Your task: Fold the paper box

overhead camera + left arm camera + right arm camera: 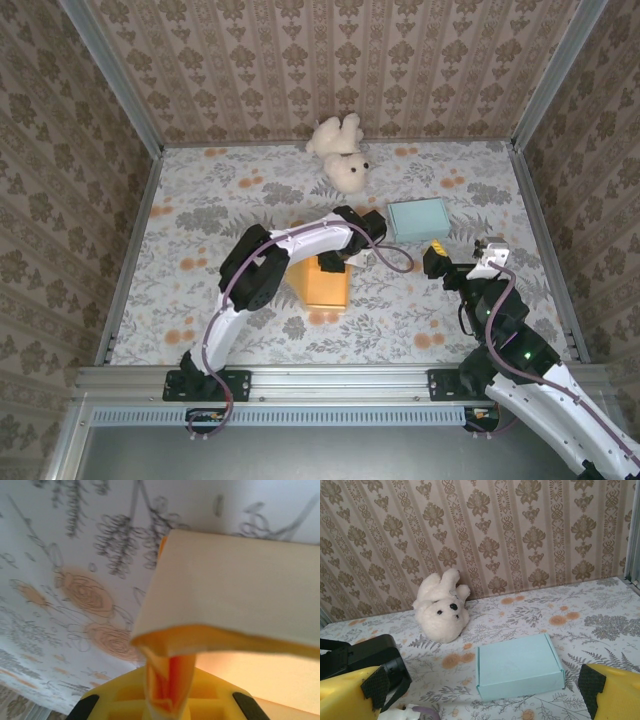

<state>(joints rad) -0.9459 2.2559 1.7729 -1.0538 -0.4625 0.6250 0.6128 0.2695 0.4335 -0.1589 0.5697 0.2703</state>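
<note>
Over to the paper box (325, 285): it sits on the floral table (200, 220) left of centre, an orange-yellow carton with plain, unprinted faces. The top camera shows it as a flat orange slab lying under the left arm's wrist. The left gripper (335, 262) is down on the box's far edge, at the end nearer the middle of the table.

The left wrist camera gives the close-up the overhead cannot. A pale cream panel of the paper box (235, 585) stands out over the table (75, 555), its lower edge curling. Beneath it a crumpled orange fold is pinched between the yellow fingers (115, 700). So the left gripper (167, 690) is clamped on the paper box, jaws together on that fold.

The right gripper (462, 258) hangs near the right side of the table, jaws wide apart, nothing between them. From its own camera the right gripper (480, 695) frames what lies beyond: a closed teal box (520, 666) flat on the table (600, 610), and a white teddy bear (442, 607) on its back by the patterned wall. Overhead, the teal box (418, 218) is well apart from the orange one, and the teddy bear (340, 155) lies against the back wall.
</note>
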